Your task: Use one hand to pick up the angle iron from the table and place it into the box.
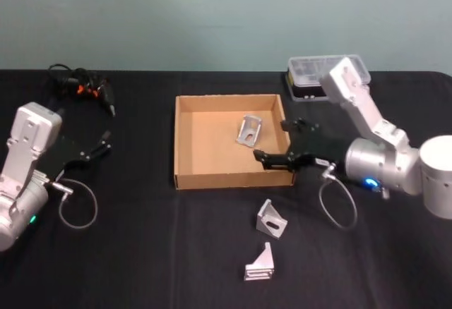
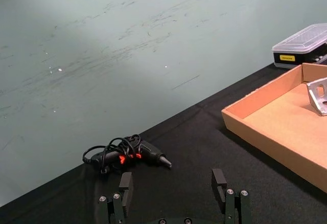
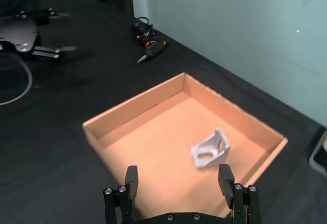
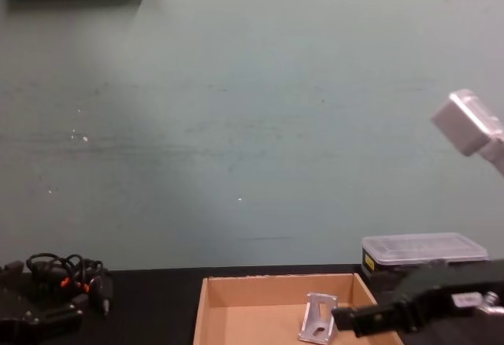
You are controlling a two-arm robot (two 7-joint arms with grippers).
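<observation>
Right end effector (image 3: 178, 173) spread wide; angle iron (image 3: 209, 150) ahead, inside box (image 3: 134, 108)

— Are you picking up any writing on your end?
— I'm not reading a single word or number. I'm looking at a small yellow label (image 2: 286, 58) on the black front of the clear-lidded plastic case (image 2: 302, 44), and its print is showing too small for me to make out
</observation>
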